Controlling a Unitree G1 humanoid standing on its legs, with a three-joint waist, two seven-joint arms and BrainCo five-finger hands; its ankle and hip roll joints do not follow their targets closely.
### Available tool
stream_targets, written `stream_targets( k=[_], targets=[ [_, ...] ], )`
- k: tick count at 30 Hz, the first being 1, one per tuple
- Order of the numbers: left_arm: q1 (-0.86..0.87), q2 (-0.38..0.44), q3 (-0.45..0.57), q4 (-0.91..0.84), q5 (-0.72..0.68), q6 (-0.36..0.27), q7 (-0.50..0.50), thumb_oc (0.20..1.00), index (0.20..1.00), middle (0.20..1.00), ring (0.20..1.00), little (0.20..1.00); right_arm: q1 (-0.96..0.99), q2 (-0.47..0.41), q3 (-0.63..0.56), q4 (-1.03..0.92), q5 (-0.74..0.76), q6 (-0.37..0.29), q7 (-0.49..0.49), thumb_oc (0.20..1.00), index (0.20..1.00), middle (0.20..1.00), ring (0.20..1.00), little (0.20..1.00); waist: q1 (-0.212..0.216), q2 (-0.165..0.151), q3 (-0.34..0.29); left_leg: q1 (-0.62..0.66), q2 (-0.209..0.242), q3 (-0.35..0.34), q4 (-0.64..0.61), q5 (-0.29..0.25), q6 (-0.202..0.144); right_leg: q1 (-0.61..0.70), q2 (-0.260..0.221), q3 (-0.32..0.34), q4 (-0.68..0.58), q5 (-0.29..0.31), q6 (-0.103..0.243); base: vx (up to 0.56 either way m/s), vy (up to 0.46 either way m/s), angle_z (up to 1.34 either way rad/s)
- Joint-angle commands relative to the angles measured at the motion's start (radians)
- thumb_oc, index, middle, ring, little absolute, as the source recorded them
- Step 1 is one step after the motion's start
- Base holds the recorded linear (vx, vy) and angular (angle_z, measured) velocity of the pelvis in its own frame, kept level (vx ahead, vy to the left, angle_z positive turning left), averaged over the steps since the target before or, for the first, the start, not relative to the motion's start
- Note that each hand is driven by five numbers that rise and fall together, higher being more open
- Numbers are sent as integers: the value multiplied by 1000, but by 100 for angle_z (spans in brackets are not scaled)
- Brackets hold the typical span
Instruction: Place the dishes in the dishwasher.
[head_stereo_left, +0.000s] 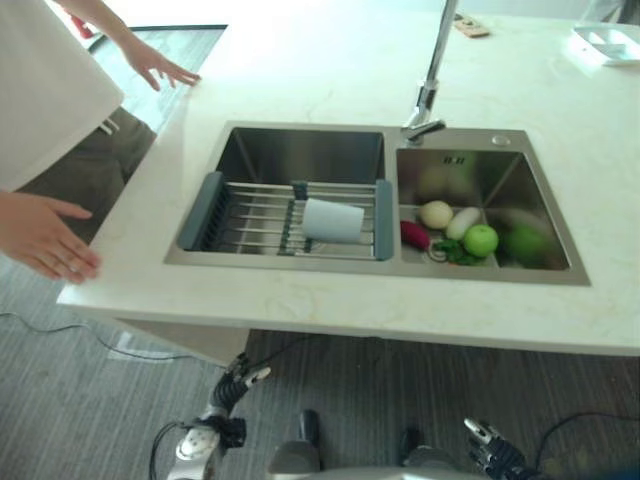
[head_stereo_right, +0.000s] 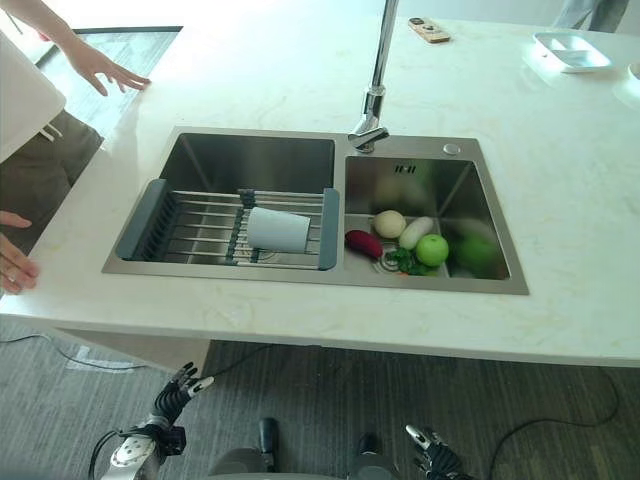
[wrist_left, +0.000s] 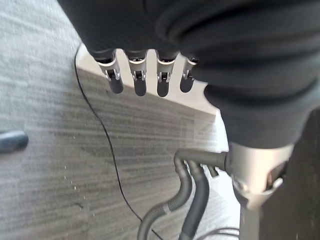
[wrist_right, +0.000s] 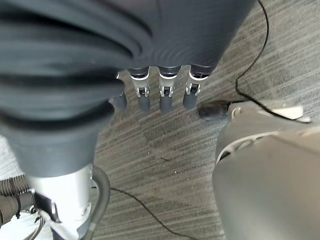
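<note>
Both robot hands are hanging low below the desk (head_stereo_right: 300, 320) edge, left robot hand (head_stereo_left: 238, 383) and right robot hand (head_stereo_right: 430, 447), fingers relaxed and straight, holding nothing. White cup (head_stereo_right: 277, 229) is lying on its side on the rack (head_stereo_right: 190, 225) across the left basin of the sink (head_stereo_right: 250, 155). Judged light, rigid, smooth and likely breakable; gripping around the body is looking safest. Vegetables (head_stereo_right: 415, 240) are sitting in the right basin, and a person's hand (head_stereo_right: 100, 68) is resting on the desk
</note>
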Motion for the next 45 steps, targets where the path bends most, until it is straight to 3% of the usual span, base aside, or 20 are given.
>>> stream_targets(
  k=[1, 6, 10, 11, 13, 16, 17, 20, 23, 25, 27, 30, 31, 37, 40, 45],
  targets=[
    [-51, -38, 35, 16, 33, -25, 15, 1000, 1000, 1000, 1000, 1000, -35, -54, -30, 31, -51, 25, 2, 1000, 1000, 1000, 1000, 1000, 10, 49, 12, 18, 37, 6, 46, -110, -3, -40, -50, 2, 112, -78, 41, -14, 39, -14],
    [-42, -13, 91, 118, 32, 120, 119, 1000, 1000, 1000, 1000, 1000, -37, -62, -28, 44, -61, 33, 3, 1000, 1000, 1000, 1000, 1000, 10, 51, 4, 26, 34, 11, 49, -118, 2, -33, -57, 2, 115, -84, 44, 12, 12, -6],
    [-19, 30, 220, 197, -157, 223, 305, 1000, 1000, 1000, 1000, 1000, -35, -87, -50, 51, -59, 42, 13, 1000, 1000, 1000, 1000, 1000, 6, 63, 1, 35, 34, 9, 47, -120, 0, -24, -59, 2, 106, -90, 41, 17, 15, -2],
    [-4, 58, 297, 220, -245, 209, 338, 1000, 1000, 1000, 1000, 1000, -36, -94, -57, 54, -71, 45, 13, 1000, 1000, 1000, 1000, 1000, 5, 68, -3, 38, 36, 10, 46, -119, -2, -20, -60, 3, 101, -92, 40, 56, 60, 1],
    [21, 124, 408, 187, -273, 178, 362, 1000, 1000, 1000, 1000, 1000, -29, -104, -64, 55, -83, 49, 7, 1000, 1000, 1000, 1000, 1000, 9, 79, -11, 38, 37, 13, 45, -118, -1, -17, -61, 3, 93, -94, 35, 27, 47, -1],
    [35, 277, 565, 34, -144, 156, 448, 1000, 1000, 1000, 1000, 1000, -2, -85, -76, 87, -69, 10, -3, 1000, 1000, 1000, 1000, 1000, 38, 100, -29, 35, 33, -1, 37, -117, 2, -2, -58, -15, 73, -93, 36, -8, -42, 5],
    [31, 338, 608, -9, -66, 185, 462, 1000, 1000, 1000, 1000, 1000, -1, -76, -72, 92, -52, 1, -6, 1000, 1000, 1000, 1000, 1000, 51, 103, -37, 34, 32, -7, 30, -114, 0, 5, -55, -22, 61, -91, 36, -5, -114, 17],
    [23, 428, 659, -46, 30, 206, 512, 1000, 1000, 1000, 1000, 1000, -15, -61, -52, 91, -18, 4, -18, 1000, 1000, 1000, 1000, 1000, 67, 105, -48, 37, 33, -15, 22, -112, -5, 15, -47, -31, 49, -92, 34, 8, -114, 17],
    [35, 512, 701, -72, 60, 145, 537, 1000, 1000, 1000, 1000, 1000, -23, -63, -29, 78, 2, 30, -32, 1000, 1000, 1000, 1000, 1000, 71, 106, -54, 40, 37, -16, 20, -112, -6, 19, -39, -29, 43, -94, 29, 7, -80, 0],
    [30, 619, 742, -160, 91, 93, 515, 1000, 1000, 1000, 1000, 1000, -19, -63, -19, 75, 27, 45, -35, 1000, 1000, 1000, 1000, 1000, 73, 109, -61, 47, 37, -12, 20, -114, -7, 28, -32, -27, 34, -93, 27, 10, -115, 2],
    [16, 696, 745, -314, 152, 121, 508, 1000, 1000, 1000, 1000, 1000, -16, -53, -15, 74, 54, 49, -34, 1000, 1000, 1000, 1000, 1000, 72, 107, -71, 53, 37, -6, 16, -118, -10, 36, -26, -28, 24, -93, 27, 18, -107, 9],
    [-8, 734, 728, -467, 158, 125, 469, 1000, 1000, 1000, 1000, 1000, -12, -44, -8, 71, 64, 56, -39, 1000, 1000, 1000, 1000, 1000, 66, 104, -79, 57, 37, 0, 12, -117, -12, 37, -21, -23, 16, -89, 26, 9, -57, 8],
    [-46, 737, 689, -623, 156, 131, 403, 1000, 1000, 1000, 1000, 1000, -5, -35, -10, 69, 70, 54, -38, 1000, 1000, 1000, 1000, 1000, 59, 100, -80, 65, 36, 4, 12, -123, -14, 45, -18, -19, 11, -89, 29, 23, -57, -4],
    [-149, 677, 538, -873, 201, 167, 291, 1000, 1000, 1000, 1000, 1000, 4, -20, -19, 76, 73, 42, -32, 1000, 1000, 1000, 1000, 1000, 32, 90, -84, 74, 37, 23, 7, -124, -16, 43, -13, 0, -1, -79, 34, 10, -19, -12],
    [-213, 629, 430, -967, 243, 214, 232, 1000, 1000, 1000, 1000, 1000, 17, -20, -30, 82, 71, 41, -17, 1000, 1000, 1000, 1000, 1000, 3, 84, -80, 84, 35, 40, 6, -126, -13, 41, -10, 21, -10, -68, 41, 31, 1, -18],
    [-306, 620, 298, -968, 326, 249, 195, 1000, 1000, 1000, 1000, 1000, 29, -21, -19, 89, 64, 42, -12, 1000, 1000, 1000, 1000, 1000, -35, 84, -76, 96, 28, 60, 9, -131, -7, 36, -10, 54, -17, -54, 47, 44, 25, -20]
  ],
)
